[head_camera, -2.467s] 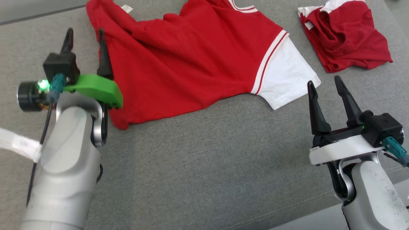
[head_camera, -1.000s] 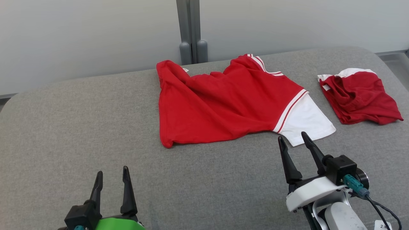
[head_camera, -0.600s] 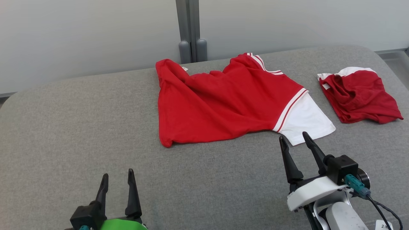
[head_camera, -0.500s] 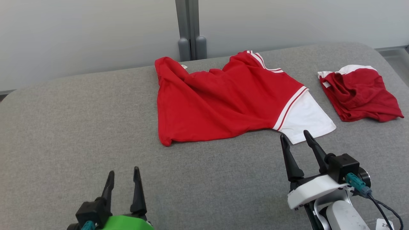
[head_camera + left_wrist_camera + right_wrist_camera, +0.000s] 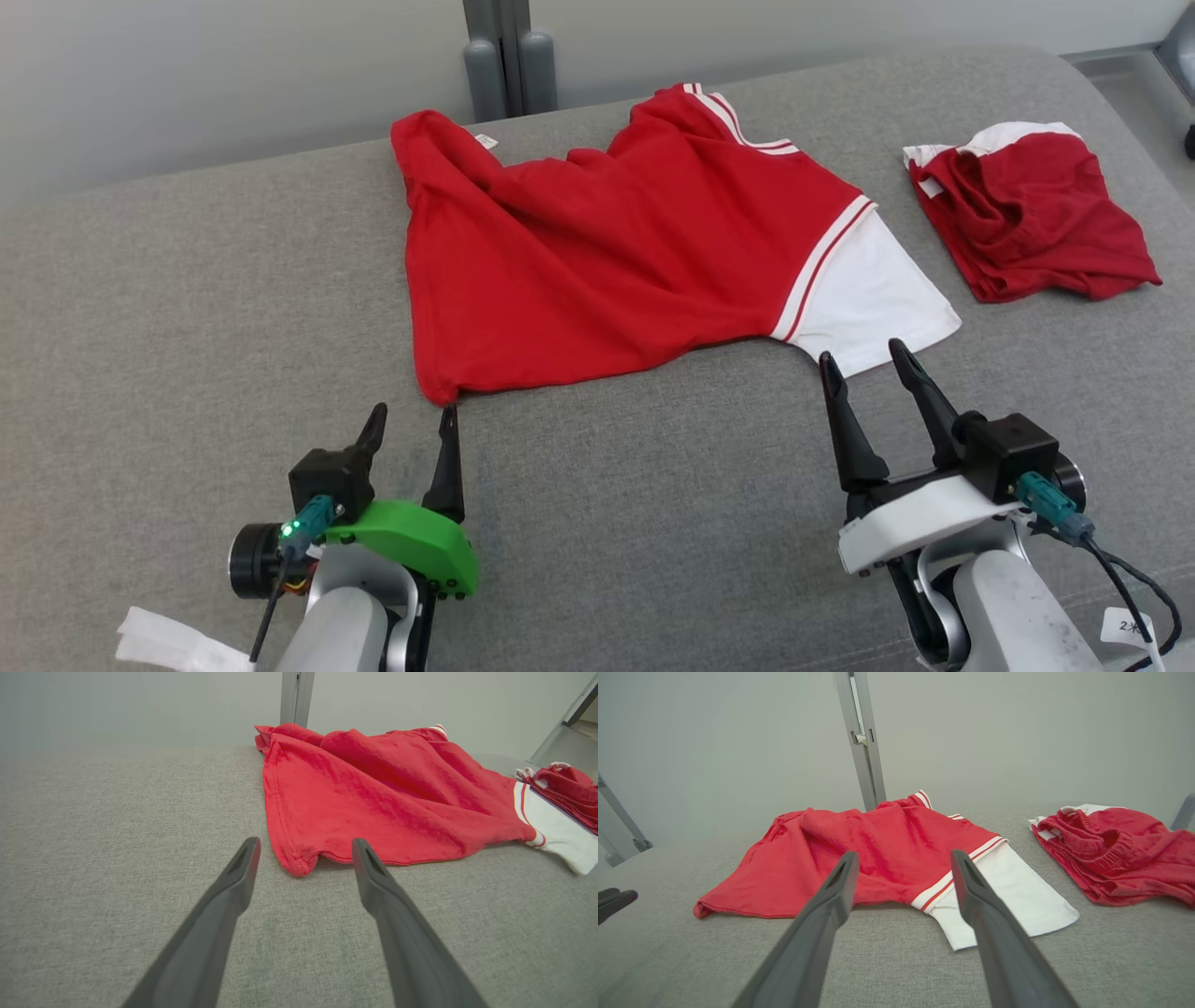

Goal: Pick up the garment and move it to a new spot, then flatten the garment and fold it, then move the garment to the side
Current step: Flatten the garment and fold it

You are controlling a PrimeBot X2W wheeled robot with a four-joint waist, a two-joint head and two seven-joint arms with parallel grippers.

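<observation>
Shirt (image 5: pixel 607 252): is being left rumpled on the grey cushion (image 5: pixel 653 523).
Handling: likely light, limp; hem corner (image 5: pixel 437 387) and white sleeve (image 5: pixel 864 299) are being judged the best holds.
Left gripper (image 5: pixel 414 411): is being held spread, empty.
Right gripper (image 5: pixel 862 351): is being held spread, empty.

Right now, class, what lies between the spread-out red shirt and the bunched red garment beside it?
Only a bare strip of grey cushion separates the red shirt from the bunched garment; the head and right wrist views show it.

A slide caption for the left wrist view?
Left jaws open before a corner of the red shirt, on grey cushion.
</observation>
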